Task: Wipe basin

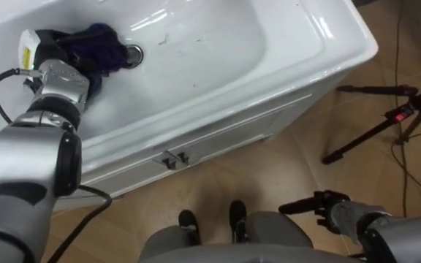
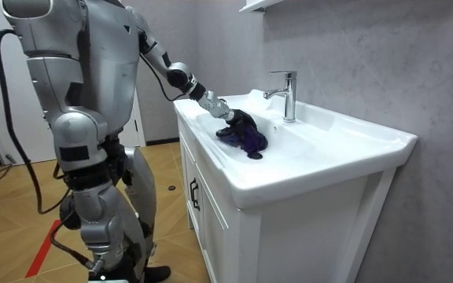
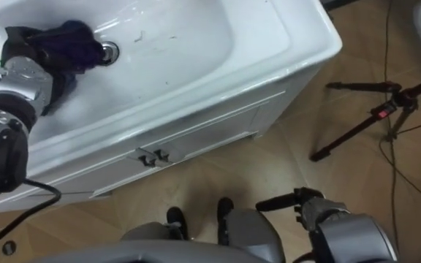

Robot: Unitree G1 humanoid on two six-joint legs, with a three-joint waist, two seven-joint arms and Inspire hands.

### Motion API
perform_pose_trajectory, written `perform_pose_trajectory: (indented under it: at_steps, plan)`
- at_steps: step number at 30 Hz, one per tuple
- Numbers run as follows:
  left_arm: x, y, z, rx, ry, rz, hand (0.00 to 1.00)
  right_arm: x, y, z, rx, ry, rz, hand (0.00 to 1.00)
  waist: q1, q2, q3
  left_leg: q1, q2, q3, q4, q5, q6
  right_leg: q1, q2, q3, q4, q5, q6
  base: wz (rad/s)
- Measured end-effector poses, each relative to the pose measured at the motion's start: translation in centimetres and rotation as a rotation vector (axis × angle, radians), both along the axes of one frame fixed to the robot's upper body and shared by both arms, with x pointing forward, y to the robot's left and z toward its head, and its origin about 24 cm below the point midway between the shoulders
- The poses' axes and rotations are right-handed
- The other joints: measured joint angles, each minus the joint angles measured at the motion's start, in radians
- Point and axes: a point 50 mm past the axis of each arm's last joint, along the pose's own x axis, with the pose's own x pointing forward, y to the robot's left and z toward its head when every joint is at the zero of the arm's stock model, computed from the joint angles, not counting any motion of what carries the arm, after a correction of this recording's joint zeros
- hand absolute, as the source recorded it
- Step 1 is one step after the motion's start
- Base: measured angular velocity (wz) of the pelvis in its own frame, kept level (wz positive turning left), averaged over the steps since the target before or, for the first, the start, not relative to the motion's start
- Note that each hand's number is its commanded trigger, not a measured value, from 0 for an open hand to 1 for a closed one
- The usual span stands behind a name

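A white basin (image 1: pixel 232 44) sits in a white vanity, with a metal drain (image 1: pixel 134 52) at its bottom. A dark purple cloth (image 1: pixel 97 38) lies bunched on the basin floor right beside the drain. My left hand (image 1: pixel 53 45) reaches into the basin from the left and its dark fingers curl into the cloth. In the room view I stand upright at the vanity's front, my left hand (image 2: pixel 238 119) pressing the cloth (image 2: pixel 248 140) down in the bowl. My right hand (image 1: pixel 324 206) hangs low at my side with relaxed fingers, holding nothing.
A chrome faucet (image 2: pixel 287 94) rises at the basin's back rim. The vanity's doors carry small metal handles (image 1: pixel 172 158). A black tripod (image 1: pixel 393 117) with cables stands on the wooden floor to my right.
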Motion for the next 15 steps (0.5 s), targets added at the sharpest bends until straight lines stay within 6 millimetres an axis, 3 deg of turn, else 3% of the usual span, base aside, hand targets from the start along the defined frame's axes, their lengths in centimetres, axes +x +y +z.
perform_pose_trajectory:
  at_steps: [7,8,9,10,11,15]
  plan:
    - [-0.1,-0.3,-0.1,0.005,-0.025,0.043,1.0,0.1,0.1,0.0,-0.013,0.002,-0.017,0.0,-0.036,-0.006,0.0044,-0.017,0.0,0.026,0.0,0.014,0.003,-0.033,-0.004,0.007,0.023,0.002,-0.001,-0.01]
    - [0.0,-0.5,0.0,-0.001,-0.031,0.048,1.0,0.2,0.1,0.1,-0.015,0.001,-0.016,0.0,-0.043,-0.001,0.0008,-0.02,-0.001,0.025,0.002,0.014,0.003,-0.043,-0.003,0.013,0.032,0.001,-0.001,-0.07]
    - [0.2,-0.8,0.1,-0.006,-0.039,0.04,1.0,0.2,0.1,0.1,-0.018,-0.001,-0.016,0.0,-0.045,-0.007,0.0052,-0.029,0.001,0.027,0.006,0.014,0.003,-0.051,-0.002,0.02,0.036,0.002,-0.001,-0.11]
    - [0.3,-1.0,0.2,-0.009,-0.044,0.036,1.0,0.3,0.1,0.1,-0.018,-0.002,-0.016,0.0,-0.045,-0.002,0.0022,-0.033,0.001,0.03,0.007,0.015,0.003,-0.059,-0.002,0.024,0.039,0.003,-0.002,-0.18]
    - [0.5,-1.3,0.3,-0.014,-0.051,0.03,1.0,0.3,0.1,0.1,-0.018,-0.003,-0.016,0.0,-0.047,-0.01,0.007,-0.037,0.001,0.044,0.007,0.015,0.003,-0.071,-0.002,0.033,0.05,0.003,-0.002,-0.2]
    - [0.8,-2.9,0.1,-0.01,-0.058,0.005,1.0,0.1,0.0,0.0,-0.025,0.003,-0.014,0.0,-0.071,-0.012,0.0079,-0.049,0.002,0.075,0.023,0.015,0.004,-0.095,-0.003,0.054,0.073,0.002,0.0,-0.15]
